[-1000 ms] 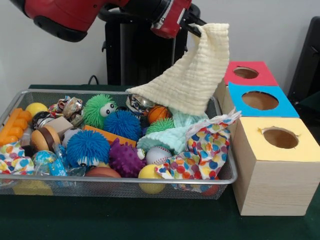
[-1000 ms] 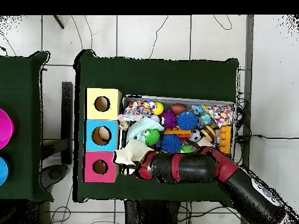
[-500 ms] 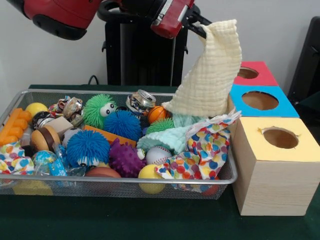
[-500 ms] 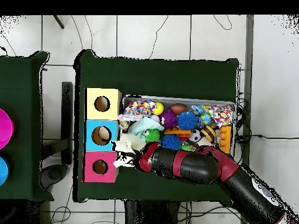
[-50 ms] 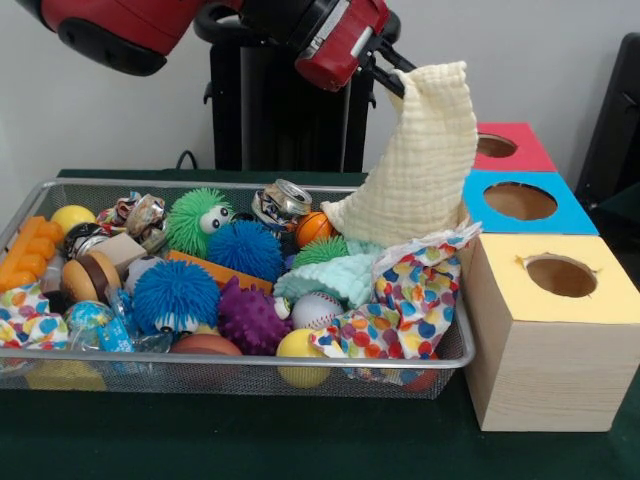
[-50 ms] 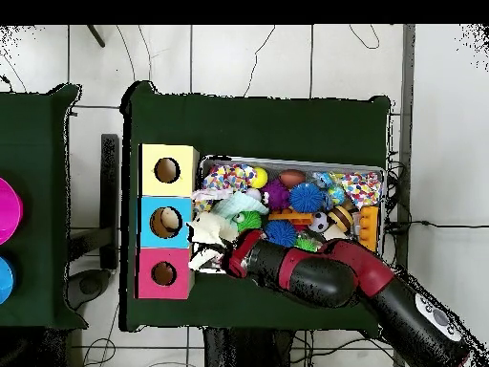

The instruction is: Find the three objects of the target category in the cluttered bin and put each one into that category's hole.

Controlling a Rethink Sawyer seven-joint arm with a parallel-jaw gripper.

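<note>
My gripper (image 5: 398, 78) is shut on the top corner of a cream waffle-weave cloth (image 5: 425, 160). The cloth hangs over the right end of the wire bin (image 5: 200, 356), its hem brushing a mint cloth (image 5: 335, 275). In the overhead view the cream cloth (image 6: 205, 232) shows between the bin (image 6: 384, 174) and the blue box (image 6: 153, 205), just ahead of the gripper (image 6: 227, 254). A polka-dot cloth (image 5: 420, 295) drapes over the bin's right corner. The yellow box (image 5: 545, 340), blue box (image 5: 560, 222) and red box (image 5: 530, 152) each have a round hole on top.
The bin holds spiky balls (image 5: 175, 295), a baseball (image 5: 317, 308), a crushed can (image 5: 282, 200), an orange toy (image 5: 28, 250) and other small items. The three boxes stand in a row tight against the bin's right side. The red arm (image 6: 315, 275) stretches along the bin's far edge.
The cream cloth has been carried along the row of boxes. In the overhead view it has shifted from beside the red box to beside the blue one.
</note>
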